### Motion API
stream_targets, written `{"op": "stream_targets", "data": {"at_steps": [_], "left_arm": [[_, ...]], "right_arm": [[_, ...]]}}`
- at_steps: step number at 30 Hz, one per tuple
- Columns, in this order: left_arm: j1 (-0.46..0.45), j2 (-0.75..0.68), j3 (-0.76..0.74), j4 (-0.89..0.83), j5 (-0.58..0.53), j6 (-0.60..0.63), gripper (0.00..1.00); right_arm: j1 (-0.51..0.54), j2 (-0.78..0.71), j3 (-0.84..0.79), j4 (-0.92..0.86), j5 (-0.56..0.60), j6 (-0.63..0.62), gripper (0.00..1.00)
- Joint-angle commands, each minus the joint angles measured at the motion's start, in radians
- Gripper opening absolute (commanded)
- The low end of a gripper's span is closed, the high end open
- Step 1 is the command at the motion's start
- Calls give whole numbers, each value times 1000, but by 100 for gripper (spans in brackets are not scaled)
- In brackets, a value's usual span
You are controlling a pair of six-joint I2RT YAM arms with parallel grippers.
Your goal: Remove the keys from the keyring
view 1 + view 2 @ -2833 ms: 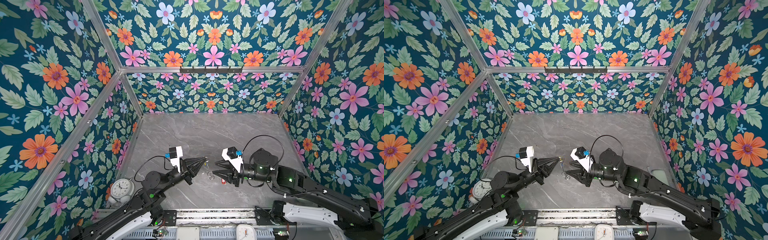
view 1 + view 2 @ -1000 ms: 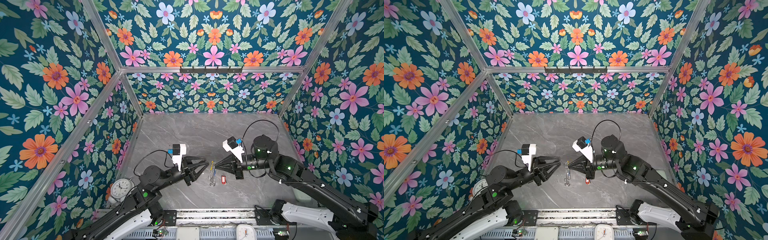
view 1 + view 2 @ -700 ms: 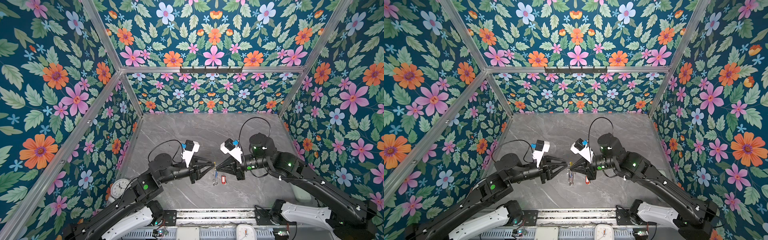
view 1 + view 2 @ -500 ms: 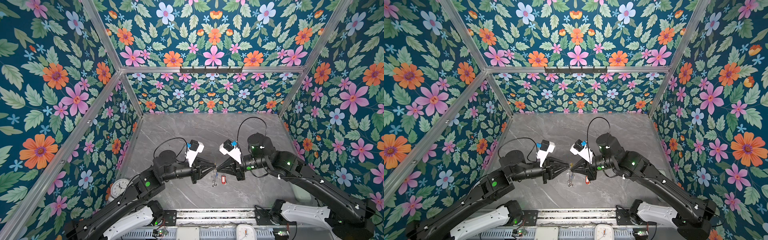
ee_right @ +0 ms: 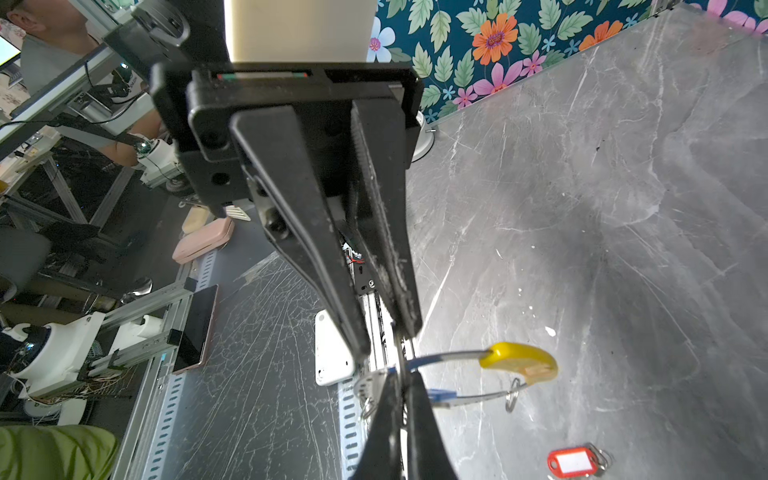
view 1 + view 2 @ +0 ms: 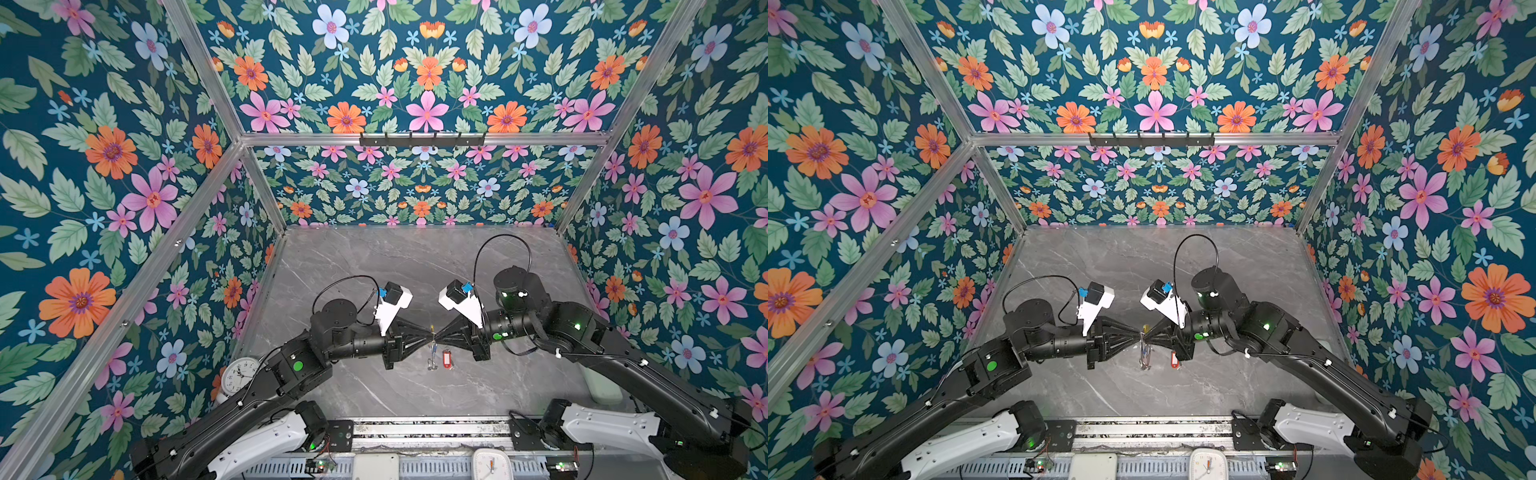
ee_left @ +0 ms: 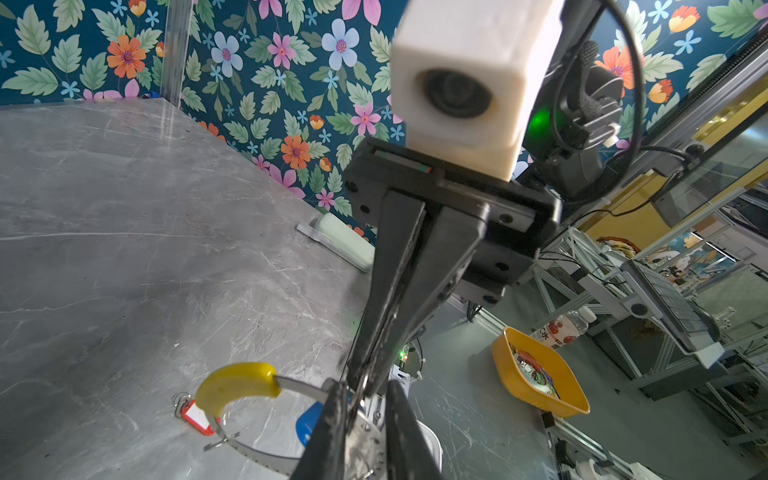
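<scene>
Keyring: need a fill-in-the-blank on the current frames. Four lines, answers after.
1. The keyring carries a curved ___ sleeve.
2. The tag lying on the table, apart from the keyring, is ___.
3. The right gripper is ___ on the keyring's wire.
4. The tag partly hidden by the left gripper in the left wrist view is ___.

Missing words: yellow; red; shut; blue.
</scene>
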Motion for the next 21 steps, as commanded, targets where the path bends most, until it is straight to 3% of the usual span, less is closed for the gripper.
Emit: {"op": "stream_targets", "data": {"at_steps": [1,7,11,17,21], "left_arm": [[0,0,3,36,23,5,14],[0,4,1,54,31,6,9],[0,4,-7,79,40,11,0],[0,-18,-28,107,30,6,0],[0,-43,-39,114,14,2,0]], "right_arm": [[0,7,11,16,3,-5,0],[1,16,14,25,5,0,0],[1,24,14,45,4,11,0],[0,25,9,75,6,27,0],[1,5,-12,109,17,34,17]]}}
